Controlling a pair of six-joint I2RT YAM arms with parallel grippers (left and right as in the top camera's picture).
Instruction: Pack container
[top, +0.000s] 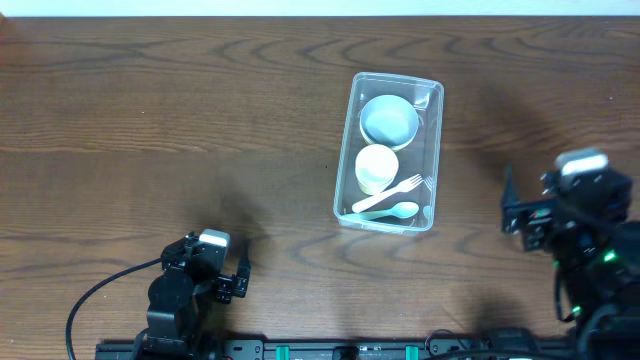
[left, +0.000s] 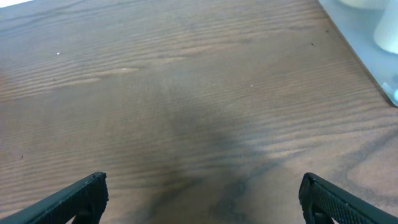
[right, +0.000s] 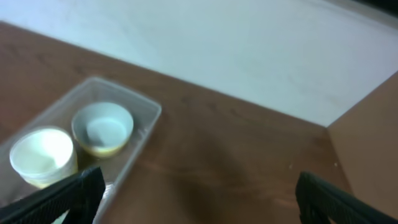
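Observation:
The clear plastic container (top: 436, 150) stands on the wooden table, right of centre. Inside it are a pale blue bowl (top: 389, 120), a white cup (top: 377, 168), a white fork (top: 390, 193) and a light green spoon (top: 392, 212). My left gripper (top: 243, 277) is open and empty near the front edge, well left of the container; its fingers (left: 202, 196) frame bare wood. My right gripper (top: 507, 205) is open and empty to the right of the container, above the table. In the right wrist view (right: 198, 196) the container (right: 147, 126), bowl (right: 102, 129) and cup (right: 42, 155) show at left.
The table's far edge meets a white wall (right: 249, 56). A corner of the container (left: 367, 43) shows at the top right of the left wrist view. Cables run from the left arm base (top: 100, 295).

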